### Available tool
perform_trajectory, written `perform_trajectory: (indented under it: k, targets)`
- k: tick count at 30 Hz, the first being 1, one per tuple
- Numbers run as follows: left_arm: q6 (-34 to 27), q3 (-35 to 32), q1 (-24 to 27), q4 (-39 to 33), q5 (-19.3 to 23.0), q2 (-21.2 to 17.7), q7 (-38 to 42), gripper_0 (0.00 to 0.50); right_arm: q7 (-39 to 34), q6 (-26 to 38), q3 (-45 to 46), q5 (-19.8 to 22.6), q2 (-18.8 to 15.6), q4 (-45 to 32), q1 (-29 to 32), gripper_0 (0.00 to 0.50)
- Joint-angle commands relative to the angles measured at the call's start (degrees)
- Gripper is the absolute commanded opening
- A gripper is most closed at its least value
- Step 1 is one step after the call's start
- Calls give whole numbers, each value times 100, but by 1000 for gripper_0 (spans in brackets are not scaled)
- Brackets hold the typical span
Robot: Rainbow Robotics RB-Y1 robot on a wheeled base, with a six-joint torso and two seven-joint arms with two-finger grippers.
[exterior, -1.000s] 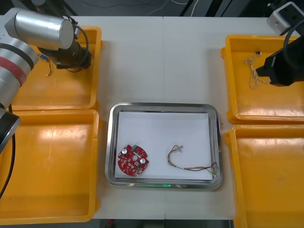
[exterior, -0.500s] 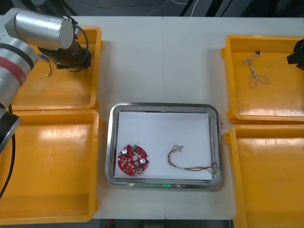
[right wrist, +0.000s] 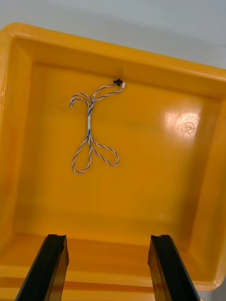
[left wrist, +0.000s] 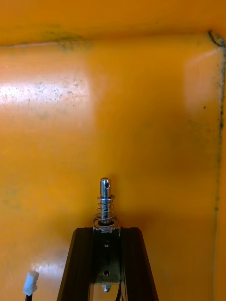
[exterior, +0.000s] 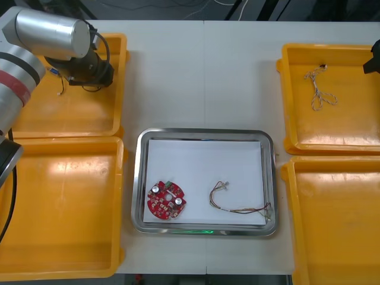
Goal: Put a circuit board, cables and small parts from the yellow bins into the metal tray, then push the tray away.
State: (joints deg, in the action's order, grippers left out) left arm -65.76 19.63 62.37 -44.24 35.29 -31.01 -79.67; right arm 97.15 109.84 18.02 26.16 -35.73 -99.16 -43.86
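**Thin hold on a sprung pin: it may twist free on the lift.**
The left tool (left wrist: 107, 231) is clamped on a small metal part (left wrist: 105, 202) by its base alone, so its pin and spring stand past the fingertips and a jolt could drop it back onto the yellow bin (left wrist: 141, 94) floor beneath. A white connector (left wrist: 30, 282) lies beside one finger. Well away from this tool, the metal tray (exterior: 138, 178) holds a circuit board (exterior: 167, 200) and a red and yellow cable (exterior: 237, 209). The right tool (right wrist: 108, 240) hangs wide open, with a blue and white cable (right wrist: 88, 127) beyond its fingers.

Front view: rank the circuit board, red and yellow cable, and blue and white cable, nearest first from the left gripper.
Left gripper, far left bin:
1. circuit board, tray's left.
2. red and yellow cable, tray's right.
3. blue and white cable, far right bin.
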Motion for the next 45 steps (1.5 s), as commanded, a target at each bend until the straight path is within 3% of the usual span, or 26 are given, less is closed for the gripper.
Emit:
perform_trajectory:
  k: [1, 13, 25, 38, 45]
  targets:
    - [-534, 93, 223, -612, 118, -450, -453, 0, -285, 16, 97, -59, -215, 433, -501, 500]
    - [-1747, 50, 223, -1711, 320, -977, -207, 0, -364, 16, -70, -6, -189, 1382, -747, 500]
    - [-2828, -144, 12, -2977, 355, -1092, 101, 0, -601, 16, -246, -68, -48, 2147, -905, 500]
    - [-3601, -153, -621, -4893, 347, -1092, 1120, 0, -821, -885, -343, -217, 277, 2577, -993, 500]
    - [-3645, -144, -1140, -5886, 347, -986, 1753, 0, -874, -1333, -387, -428, 479, 2832, -993, 500]
